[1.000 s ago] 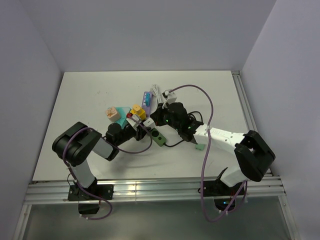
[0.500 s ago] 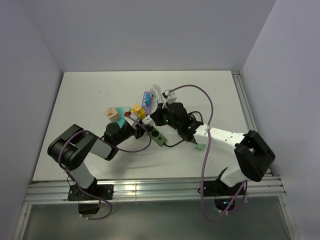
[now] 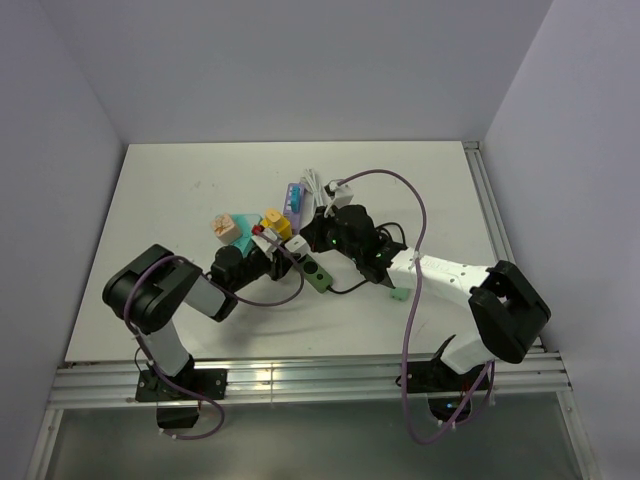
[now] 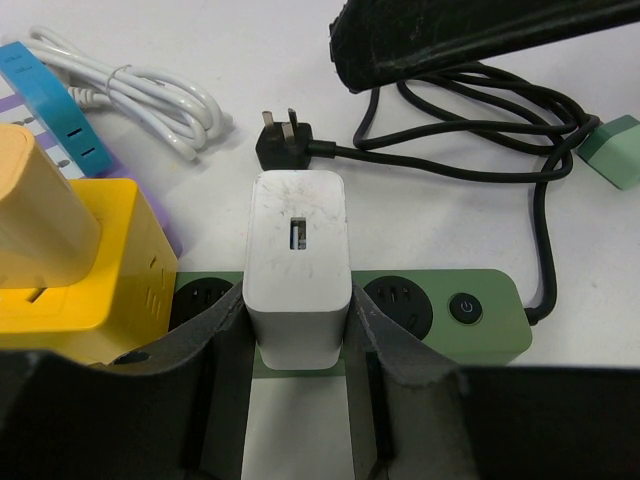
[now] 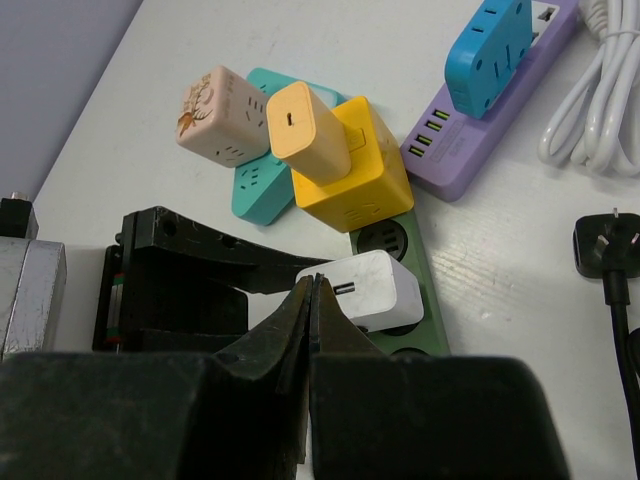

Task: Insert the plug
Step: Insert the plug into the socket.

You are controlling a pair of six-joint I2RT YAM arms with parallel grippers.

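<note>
Cluttered white table (image 3: 180,190). My left pincer (image 4: 297,325) was clamped on the white plug (image 4: 297,250), which stood over the middle socket of the green strip (image 4: 485,310); seating unclear. My right pincer (image 5: 312,300) was clenched, empty, above it. Risk: with the pins off-line, a push would skid the strip. At 9 o'clock the yellow cube (image 4: 120,260) crowded my finger; a black plug (image 4: 283,140) lay at 12.

The right gripper (image 5: 312,288), jaws pressed together, has its tips just beside the white plug (image 5: 372,290), which sits on the green power strip (image 5: 422,282). At the plug's 9 o'clock lies the left gripper's finger (image 5: 225,245); at 12, a yellow cube adapter (image 5: 365,175); at 3, a loose black plug (image 5: 603,240).
</note>
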